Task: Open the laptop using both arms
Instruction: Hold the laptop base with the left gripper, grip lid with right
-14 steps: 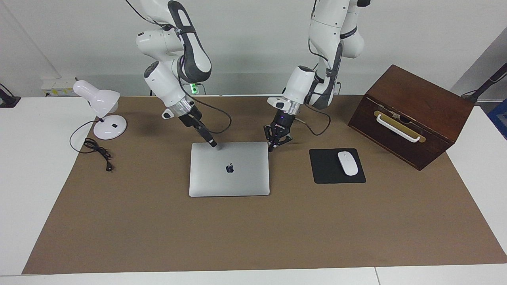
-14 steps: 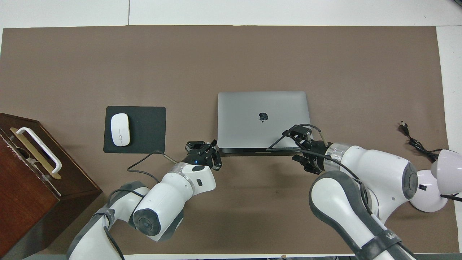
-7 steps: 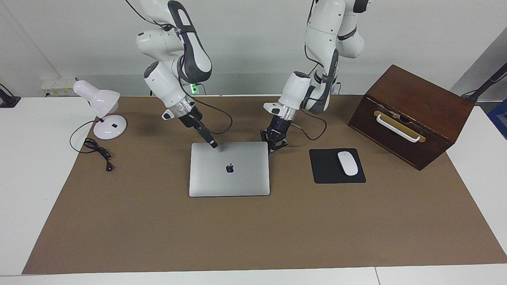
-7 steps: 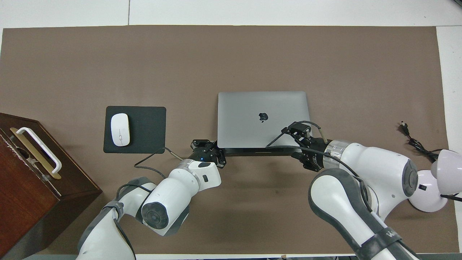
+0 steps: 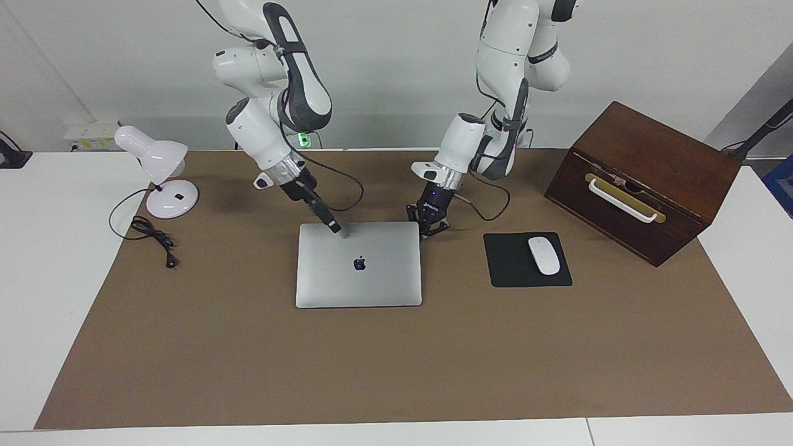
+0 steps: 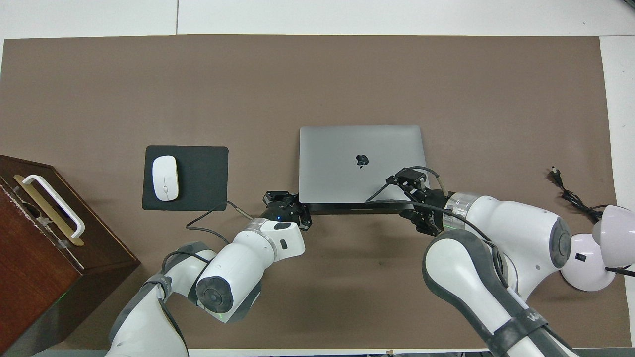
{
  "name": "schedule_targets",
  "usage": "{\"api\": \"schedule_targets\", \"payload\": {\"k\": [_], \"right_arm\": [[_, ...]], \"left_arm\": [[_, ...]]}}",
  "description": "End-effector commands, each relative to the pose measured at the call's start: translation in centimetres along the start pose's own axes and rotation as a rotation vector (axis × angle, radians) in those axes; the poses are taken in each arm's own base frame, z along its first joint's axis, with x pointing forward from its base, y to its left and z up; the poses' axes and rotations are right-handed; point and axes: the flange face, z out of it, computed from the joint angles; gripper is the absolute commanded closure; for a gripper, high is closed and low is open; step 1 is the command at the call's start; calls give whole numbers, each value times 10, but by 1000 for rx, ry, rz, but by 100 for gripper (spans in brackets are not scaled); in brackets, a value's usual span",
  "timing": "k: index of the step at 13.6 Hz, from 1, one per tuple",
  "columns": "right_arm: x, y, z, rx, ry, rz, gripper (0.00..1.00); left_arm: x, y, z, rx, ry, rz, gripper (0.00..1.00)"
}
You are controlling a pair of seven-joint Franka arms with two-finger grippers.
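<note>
The silver-grey laptop (image 5: 359, 272) lies closed and flat on the brown mat, apple logo up; it also shows in the overhead view (image 6: 347, 148). My right gripper (image 5: 335, 227) is open, and its tip is above the lid near the laptop's edge nearer to the robots, toward the right arm's end; the overhead view shows it over that corner area (image 6: 411, 177). My left gripper (image 5: 426, 230) is low at the laptop's corner nearer to the robots, toward the left arm's end, right against the edge (image 6: 290, 206).
A black mouse pad (image 5: 511, 275) with a white mouse (image 5: 543, 254) lies beside the laptop toward the left arm's end. A brown wooden box (image 5: 644, 179) with a white handle stands past it. A white desk lamp (image 5: 162, 179) and its cable (image 5: 152, 238) are at the right arm's end.
My left gripper has moved only slightly at the laptop's corner nearer to the robots. The right gripper has stayed above the lid. The laptop has not moved.
</note>
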Motion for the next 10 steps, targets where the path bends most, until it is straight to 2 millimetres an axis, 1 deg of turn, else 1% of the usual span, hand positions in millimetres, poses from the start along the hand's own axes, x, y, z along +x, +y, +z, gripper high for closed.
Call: {"api": "schedule_targets", "payload": {"k": [1,3,5,10], "right_arm": [[5,-1,4,0,13,-18,0],[10,-2,7,-2,17,-21,0],[15,-10,7,8,19,-22,0],[16,-16,9,13,19,-25,0]], "left_arm": [[-2,4,9,-2,6,21,100],[-4,4,10,-3,1,22,100],[-4,4,11,-3,3,24,100],[-5,4,11,-3,0,32,100]]}}
